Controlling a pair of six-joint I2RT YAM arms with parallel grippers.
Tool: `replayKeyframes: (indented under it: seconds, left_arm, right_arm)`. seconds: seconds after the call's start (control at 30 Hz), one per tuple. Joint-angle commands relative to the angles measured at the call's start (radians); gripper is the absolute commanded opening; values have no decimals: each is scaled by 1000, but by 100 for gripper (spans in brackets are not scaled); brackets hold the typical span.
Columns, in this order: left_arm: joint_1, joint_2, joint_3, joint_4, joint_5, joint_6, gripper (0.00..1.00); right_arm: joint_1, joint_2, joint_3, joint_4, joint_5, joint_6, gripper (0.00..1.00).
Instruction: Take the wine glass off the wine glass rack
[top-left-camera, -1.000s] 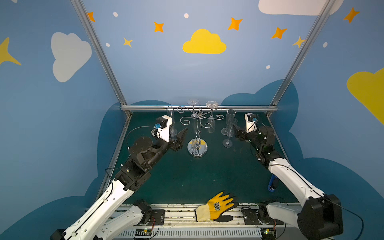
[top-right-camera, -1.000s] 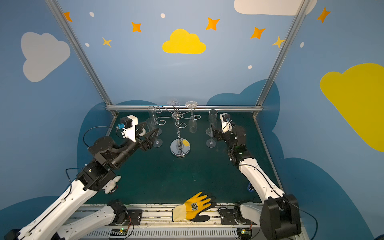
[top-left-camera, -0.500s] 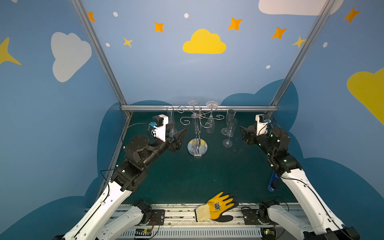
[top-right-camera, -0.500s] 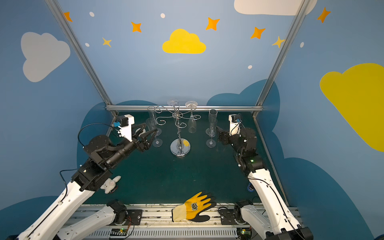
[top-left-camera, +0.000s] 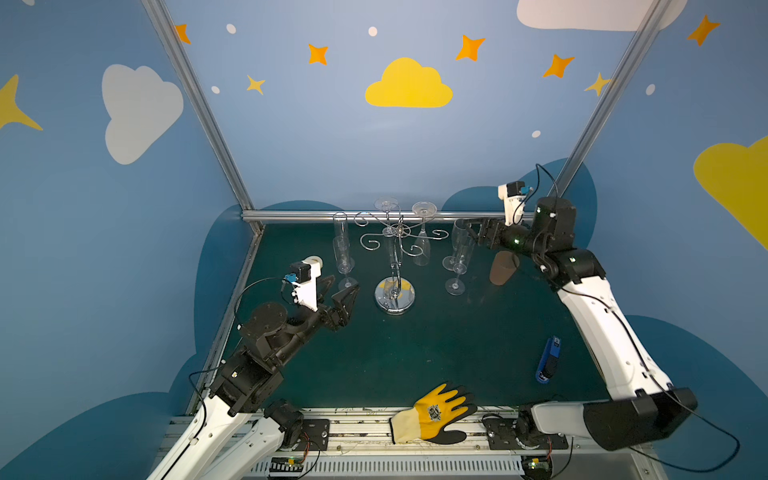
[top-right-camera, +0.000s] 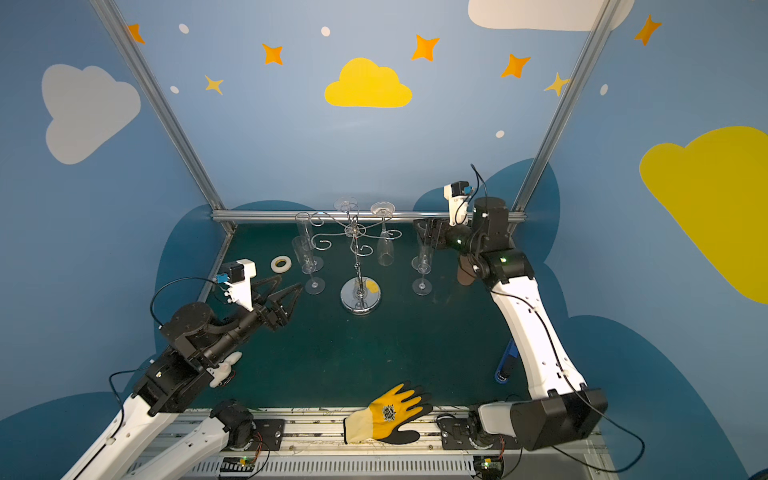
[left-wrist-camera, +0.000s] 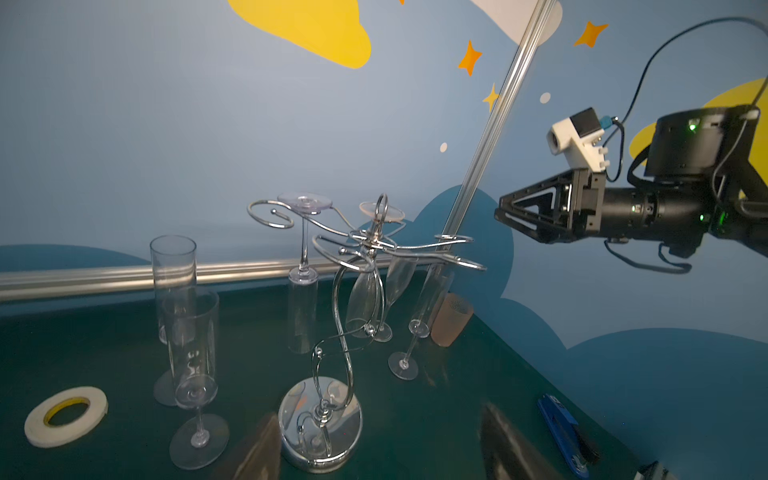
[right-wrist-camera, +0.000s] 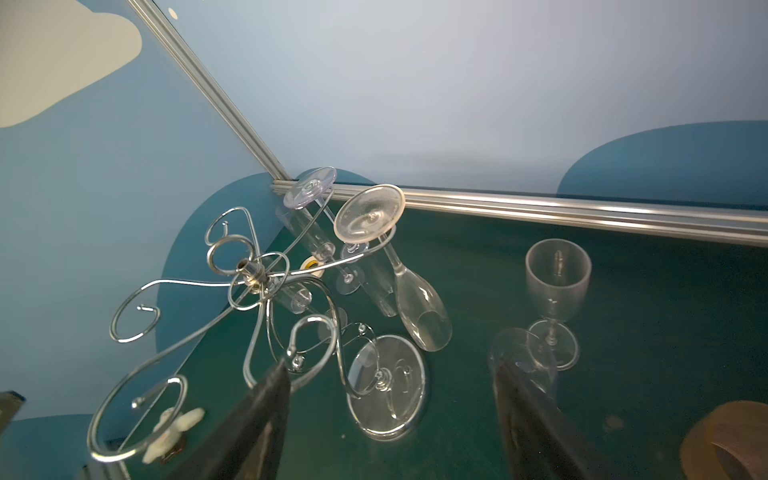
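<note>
Cataloguing two pincers, both spread wide, neither clamped on anything. Item, left pincer (top-left-camera: 345, 282): low over the bench (top-left-camera: 436, 345), touching nothing. Item, right pincer (top-left-camera: 468, 233): raised, one fingertip just beside the rim of an upright glass (right-wrist-camera: 523, 345); contact impossible to tell. Item, wine glass (right-wrist-camera: 422, 311): hung bowl-down from an arm of the wine glass rack (top-left-camera: 395, 297), ahead of the right pincer, between the two pincers. Item, hung flute (left-wrist-camera: 302, 307): same rack, beyond the wine glass. Item, brown cup (top-left-camera: 503, 268): below the right pincer. Item, glove (top-left-camera: 436, 413): emblem too small to read.
</note>
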Motion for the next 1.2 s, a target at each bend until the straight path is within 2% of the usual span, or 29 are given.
replayKeyframes:
  seconds: [0.0,0.3,0.53,0.83,1.17]
  left_arm:
    - [3,-21,-28,-4,-1,-49,74]
    - [3,-71,-129,10,13,-123,75]
    - [3,-130,-186,13,34,-198,75]
    - [3,-214,-243,-2,37,-266,74]
    - [3,-195,-238,6,55,-276,74]
  right_arm:
    - [1,89,112,-126,-78,43,74]
    - [0,451,540,-318,-242,45,63]
    - [0,652,767,-341,-315,113,58]
    - [-3,756,827,-246,-424,232,53]
    - [4,793,826,-185,-488,288,43]
